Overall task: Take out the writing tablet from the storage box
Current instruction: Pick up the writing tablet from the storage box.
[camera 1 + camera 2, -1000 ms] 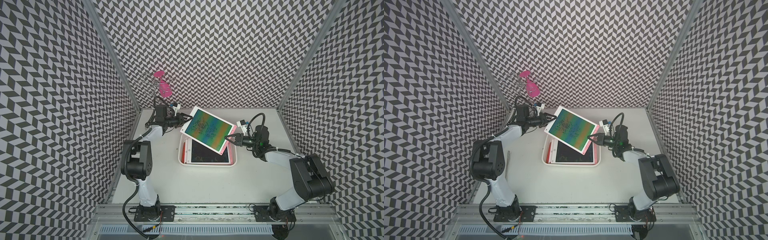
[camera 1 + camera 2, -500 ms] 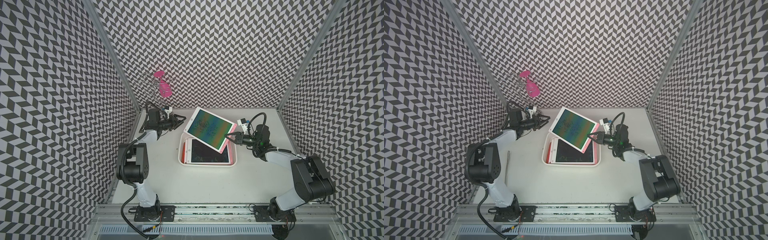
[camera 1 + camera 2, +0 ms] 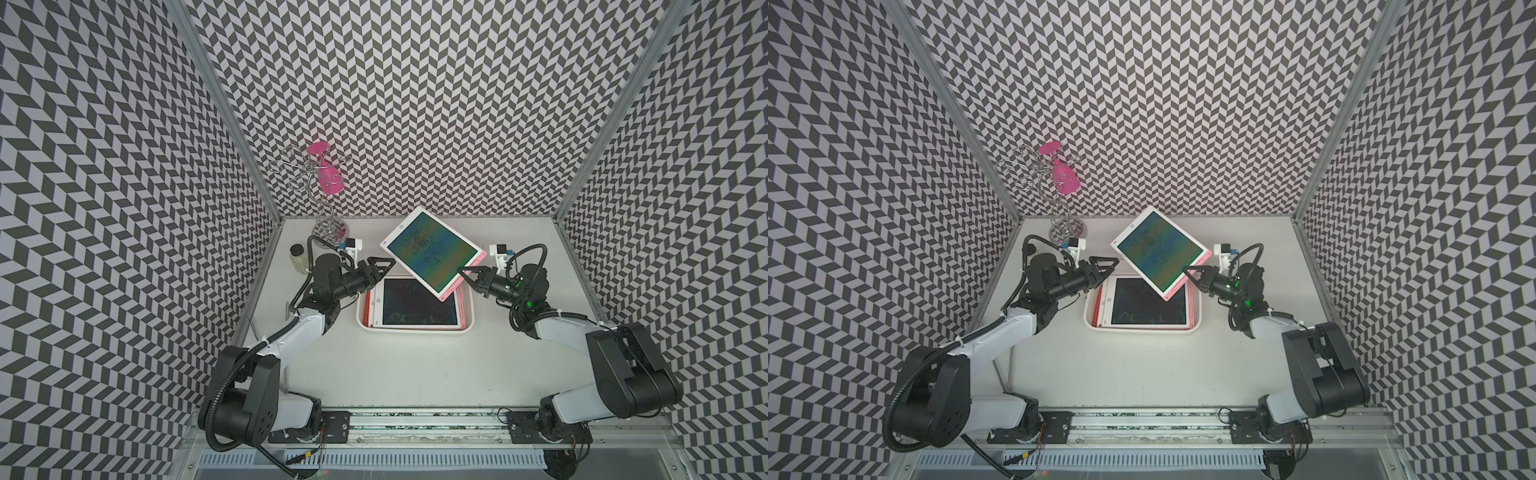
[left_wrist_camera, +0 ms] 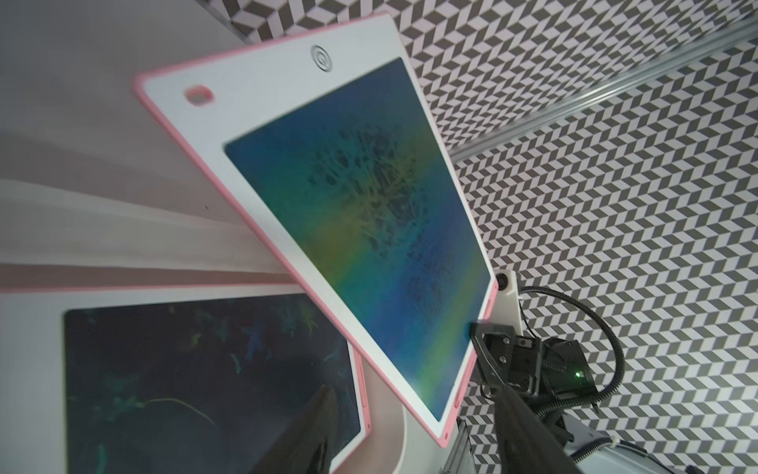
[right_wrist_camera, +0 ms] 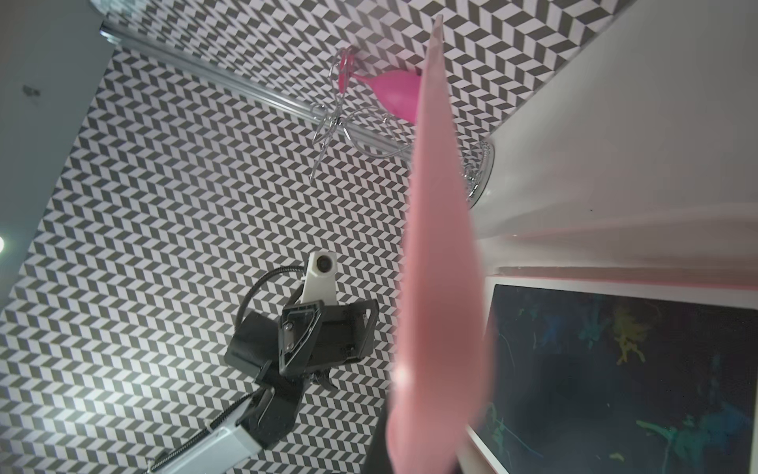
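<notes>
While the left claw [image 3: 382, 272] stands spread just beside the storage box [image 3: 415, 330] at its left rim, touching nothing, the writing tablet [image 3: 432, 253] hangs tilted over the box's far right part, its lower right edge pinched by the right claw [image 3: 467, 276]. Tablets counted: more than two, the others flat in the box. Bare bench [image 3: 395, 365] fronts the box.

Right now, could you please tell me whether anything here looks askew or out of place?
Yes: a writing tablet hangs tilted and skewed above the storage box, held only at one edge by the right gripper. The left gripper stands open, apart from it. More tablets lie flat in the box.
</notes>
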Robot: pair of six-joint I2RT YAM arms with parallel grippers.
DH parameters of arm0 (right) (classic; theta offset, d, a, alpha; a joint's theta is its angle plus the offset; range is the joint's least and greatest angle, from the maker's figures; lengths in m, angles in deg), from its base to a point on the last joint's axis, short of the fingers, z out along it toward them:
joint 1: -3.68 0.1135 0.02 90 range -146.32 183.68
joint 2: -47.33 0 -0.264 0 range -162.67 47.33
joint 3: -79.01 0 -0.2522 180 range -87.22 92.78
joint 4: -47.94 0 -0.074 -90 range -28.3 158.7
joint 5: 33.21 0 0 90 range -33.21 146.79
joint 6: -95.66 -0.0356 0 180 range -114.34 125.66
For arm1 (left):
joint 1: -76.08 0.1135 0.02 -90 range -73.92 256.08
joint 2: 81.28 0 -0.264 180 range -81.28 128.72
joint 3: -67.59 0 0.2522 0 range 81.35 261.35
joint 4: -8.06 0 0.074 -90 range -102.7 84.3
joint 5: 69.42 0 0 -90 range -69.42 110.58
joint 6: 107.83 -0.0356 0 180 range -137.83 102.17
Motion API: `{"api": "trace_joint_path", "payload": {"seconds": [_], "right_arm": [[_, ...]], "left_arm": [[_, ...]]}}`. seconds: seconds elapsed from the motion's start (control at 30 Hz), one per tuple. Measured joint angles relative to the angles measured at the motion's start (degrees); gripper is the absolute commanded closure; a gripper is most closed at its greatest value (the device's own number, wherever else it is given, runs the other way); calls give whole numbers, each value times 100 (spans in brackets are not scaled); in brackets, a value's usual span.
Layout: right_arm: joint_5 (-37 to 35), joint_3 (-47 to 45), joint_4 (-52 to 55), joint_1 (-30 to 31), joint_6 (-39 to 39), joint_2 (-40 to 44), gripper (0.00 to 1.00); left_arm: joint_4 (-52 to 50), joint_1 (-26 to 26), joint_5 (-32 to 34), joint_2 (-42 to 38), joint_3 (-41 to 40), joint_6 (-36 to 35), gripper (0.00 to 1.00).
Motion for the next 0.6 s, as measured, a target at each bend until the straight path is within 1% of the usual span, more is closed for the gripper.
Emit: {"api": "trace_joint_path", "payload": {"seconds": [0.1, 0.23, 0.37, 0.6], "right_arm": [[-238, -175, -44, 0, -190, 28, 100], [-485, -310, -72, 0, -341, 173, 100], [-651, -341, -129, 2, -407, 319, 100], [-782, -431, -214, 2, -431, 404, 100]], "left_arm": [[352, -197, 278, 11, -190, 238, 38], [514, -315, 535, 35, -216, 321, 38], [664, -387, 669, 133, -214, 391, 38], [876, -544, 691, 708, -181, 509, 37]]}}
